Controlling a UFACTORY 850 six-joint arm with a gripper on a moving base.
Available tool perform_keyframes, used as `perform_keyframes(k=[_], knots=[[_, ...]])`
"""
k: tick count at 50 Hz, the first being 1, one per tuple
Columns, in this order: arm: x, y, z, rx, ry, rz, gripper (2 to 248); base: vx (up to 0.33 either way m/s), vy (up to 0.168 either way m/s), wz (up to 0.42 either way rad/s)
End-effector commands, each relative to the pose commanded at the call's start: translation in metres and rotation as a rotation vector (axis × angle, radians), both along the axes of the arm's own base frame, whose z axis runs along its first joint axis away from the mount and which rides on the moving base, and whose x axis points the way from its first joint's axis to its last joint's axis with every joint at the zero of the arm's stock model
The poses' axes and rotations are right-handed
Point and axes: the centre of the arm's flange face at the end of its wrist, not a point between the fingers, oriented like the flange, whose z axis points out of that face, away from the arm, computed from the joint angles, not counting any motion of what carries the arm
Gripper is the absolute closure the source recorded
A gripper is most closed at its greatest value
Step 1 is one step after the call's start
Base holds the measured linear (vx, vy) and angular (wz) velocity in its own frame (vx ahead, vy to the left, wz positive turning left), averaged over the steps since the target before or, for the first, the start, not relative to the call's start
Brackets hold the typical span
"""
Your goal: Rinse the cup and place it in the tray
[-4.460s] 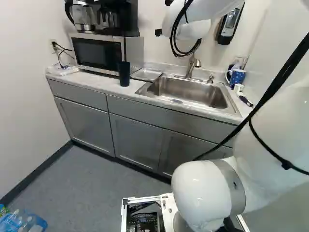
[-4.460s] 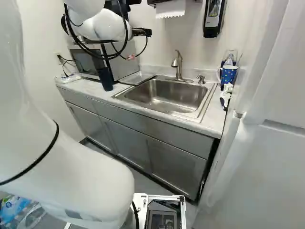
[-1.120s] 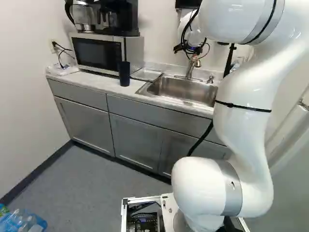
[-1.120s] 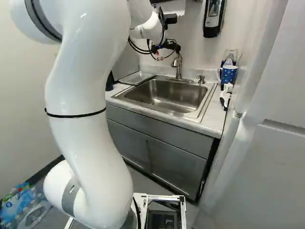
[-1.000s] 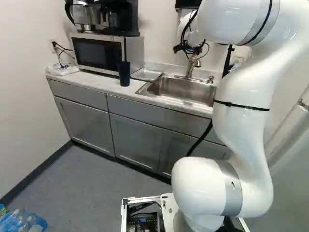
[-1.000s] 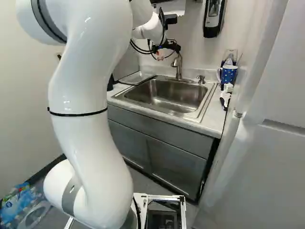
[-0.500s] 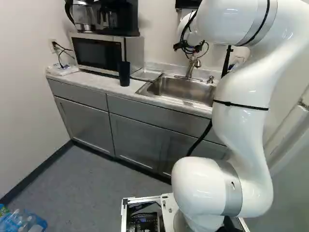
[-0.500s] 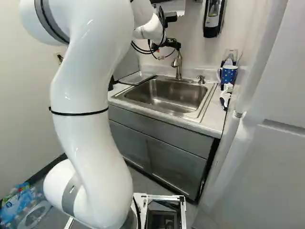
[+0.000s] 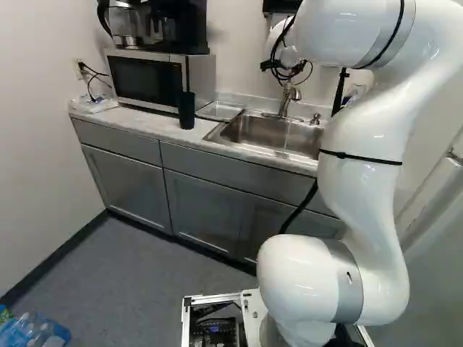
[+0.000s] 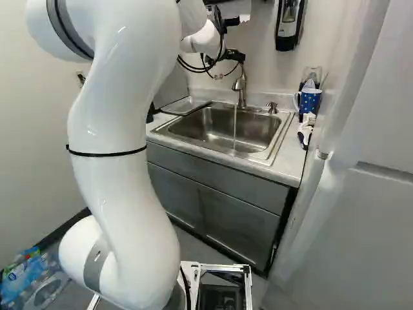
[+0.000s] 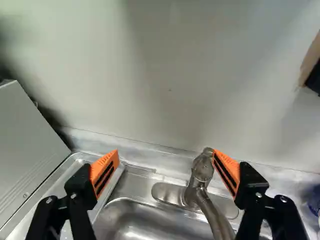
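Left and right base views from either side behind the arm (image 9: 362, 217), facing ahead and slightly down, sharing the desk (image 9: 150, 126), sink (image 10: 210, 129) and faucet (image 10: 239, 86) from farther off, wrist view close to that faucet, facing the wall (image 11: 165, 65) behind

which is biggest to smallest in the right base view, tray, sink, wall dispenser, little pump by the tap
1. sink
2. wall dispenser
3. tray
4. little pump
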Motion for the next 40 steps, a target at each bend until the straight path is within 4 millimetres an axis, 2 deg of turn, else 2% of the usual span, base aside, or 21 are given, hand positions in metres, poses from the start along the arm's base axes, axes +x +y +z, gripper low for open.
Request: perform_keyframes(k=[22,40], knots=[[-0.003,0.000,0.000,0.000,0.001,-0.001,3,0.000,0.000,0.000],[-0.032,-0.006,0.003,0.003,0.013,-0.020,3,0.000,0.000,0.000]])
